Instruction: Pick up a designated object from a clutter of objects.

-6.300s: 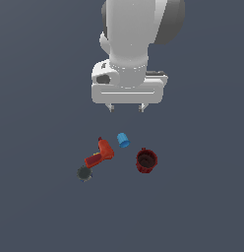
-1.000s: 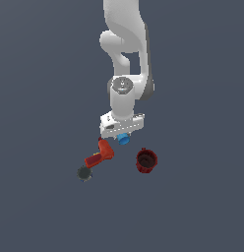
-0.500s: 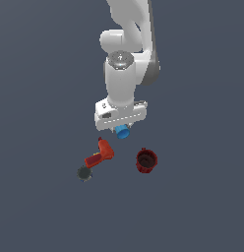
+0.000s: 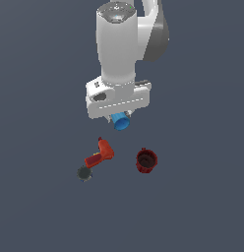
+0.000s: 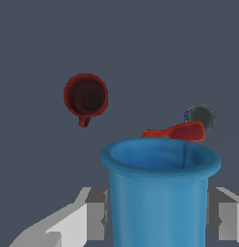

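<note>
**Blue cup lifted clear of the clutter**

The end effector [image 4: 121, 117] is clamped on the blue cup [image 4: 121, 121], its fingers [image 5: 95, 214] pressing both sides of the cup's wall. The cup hangs in the air, well apart from the orange-red drill toy [image 4: 101, 153], dark red cup [image 4: 146, 160] and dark grey round piece [image 4: 84, 173] left on the bench [image 4: 202, 197]. The pick looks essentially done; only holding it steady seems left.

Little bright blue cup [image 4: 121, 121] is up off the floor, tilted, above the clutter: orange-red drill toy [image 4: 100, 153], dark red cup [image 4: 146, 160], dark grey round piece [image 4: 84, 173].
</note>
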Robot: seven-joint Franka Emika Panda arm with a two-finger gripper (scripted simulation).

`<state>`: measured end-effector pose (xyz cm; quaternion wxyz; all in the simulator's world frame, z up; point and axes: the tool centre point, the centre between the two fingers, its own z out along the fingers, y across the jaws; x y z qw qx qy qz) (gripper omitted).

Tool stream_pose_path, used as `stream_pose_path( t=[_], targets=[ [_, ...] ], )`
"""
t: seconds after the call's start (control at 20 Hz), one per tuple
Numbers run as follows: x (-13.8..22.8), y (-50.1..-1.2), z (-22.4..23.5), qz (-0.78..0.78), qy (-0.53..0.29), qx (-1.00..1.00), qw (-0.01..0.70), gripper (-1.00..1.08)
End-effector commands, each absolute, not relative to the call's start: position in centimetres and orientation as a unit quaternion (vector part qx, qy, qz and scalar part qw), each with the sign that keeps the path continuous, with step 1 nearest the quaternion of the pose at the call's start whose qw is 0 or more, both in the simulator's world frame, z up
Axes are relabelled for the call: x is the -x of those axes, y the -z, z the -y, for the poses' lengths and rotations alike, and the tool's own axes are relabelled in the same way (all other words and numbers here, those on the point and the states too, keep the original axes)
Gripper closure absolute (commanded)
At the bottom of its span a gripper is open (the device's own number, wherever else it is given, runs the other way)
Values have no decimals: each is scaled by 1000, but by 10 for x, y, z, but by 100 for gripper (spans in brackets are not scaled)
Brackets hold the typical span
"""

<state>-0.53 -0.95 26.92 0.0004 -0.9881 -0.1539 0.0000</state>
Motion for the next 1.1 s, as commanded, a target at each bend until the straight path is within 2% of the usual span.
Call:
stream_pose_path(
  t=[0.0,0.5,1.05],
  targets=[
    [-1,-294,11,154,0,988,0,108],
    [-22,-361,16,154,0,988,0,108],
    [-31,-382,17,154,0,988,0,108]
  ],
)
